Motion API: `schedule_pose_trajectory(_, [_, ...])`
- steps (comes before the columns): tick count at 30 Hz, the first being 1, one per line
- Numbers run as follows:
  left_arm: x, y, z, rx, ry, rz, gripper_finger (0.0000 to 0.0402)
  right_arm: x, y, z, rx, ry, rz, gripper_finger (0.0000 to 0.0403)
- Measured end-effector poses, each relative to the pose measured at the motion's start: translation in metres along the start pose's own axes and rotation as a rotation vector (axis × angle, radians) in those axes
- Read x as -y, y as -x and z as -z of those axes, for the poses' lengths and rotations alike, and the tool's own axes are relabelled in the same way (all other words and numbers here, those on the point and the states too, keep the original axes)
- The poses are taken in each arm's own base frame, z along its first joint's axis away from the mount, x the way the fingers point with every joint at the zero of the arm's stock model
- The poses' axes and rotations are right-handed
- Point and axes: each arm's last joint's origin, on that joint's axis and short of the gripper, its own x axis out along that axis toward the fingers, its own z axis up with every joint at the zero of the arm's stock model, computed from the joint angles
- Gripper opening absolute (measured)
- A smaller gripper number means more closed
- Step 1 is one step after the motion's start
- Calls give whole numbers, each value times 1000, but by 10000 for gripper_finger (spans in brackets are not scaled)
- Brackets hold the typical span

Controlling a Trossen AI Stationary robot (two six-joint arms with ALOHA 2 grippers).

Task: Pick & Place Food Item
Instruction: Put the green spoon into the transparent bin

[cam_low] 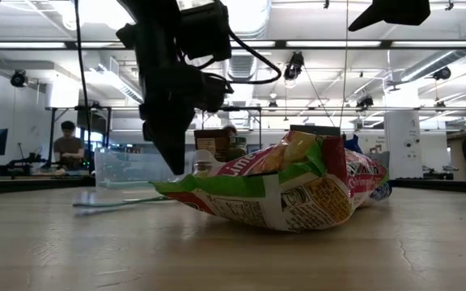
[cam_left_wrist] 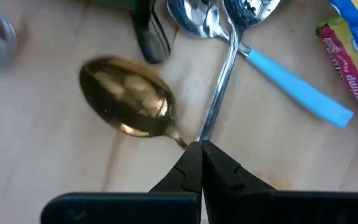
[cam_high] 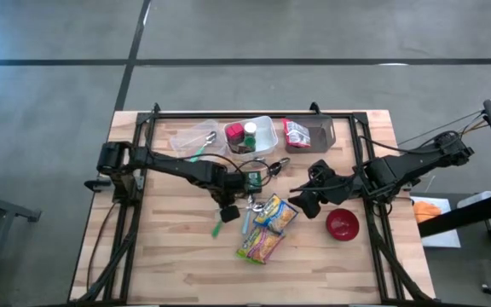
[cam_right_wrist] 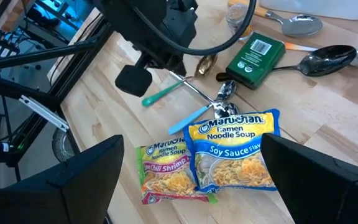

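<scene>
Little of the task looks done: both ramen packets (cam_right_wrist: 232,152) lie flat on the surface (cam_high: 169,264), unheld. The left tool (cam_left_wrist: 201,163) is shut and empty above a gold spoon's handle (cam_left_wrist: 178,135) nearby; the right tool (cam_high: 307,203) hovers wide open beside the packets, empty

Overhead, table-level, wrist views share ramen packets (cam_high: 269,228).

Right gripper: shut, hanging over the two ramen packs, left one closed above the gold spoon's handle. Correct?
Not quite. The right gripper is open, its fingers wide apart above the ramen packs in the right wrist view. The left gripper is indeed closed above the gold spoon.
</scene>
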Motion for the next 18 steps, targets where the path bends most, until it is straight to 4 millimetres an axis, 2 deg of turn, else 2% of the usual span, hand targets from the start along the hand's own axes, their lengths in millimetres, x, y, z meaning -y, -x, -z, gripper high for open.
schedule_pose_trajectory(4, [3,0,4,-81,112,110,3,0,0,0,0,-2,-1,373])
schedule_pose_trajectory(6, [3,0,8,-126,159,111,17,0,0,0,-1,-4,-1,373])
schedule_pose_trajectory(14, [6,0,12,-151,287,81,137,0,0,0,0,-1,-1,373])
schedule_pose_trajectory(18, [8,0,13,-165,427,78,173,0,0,0,0,-4,-1,373])
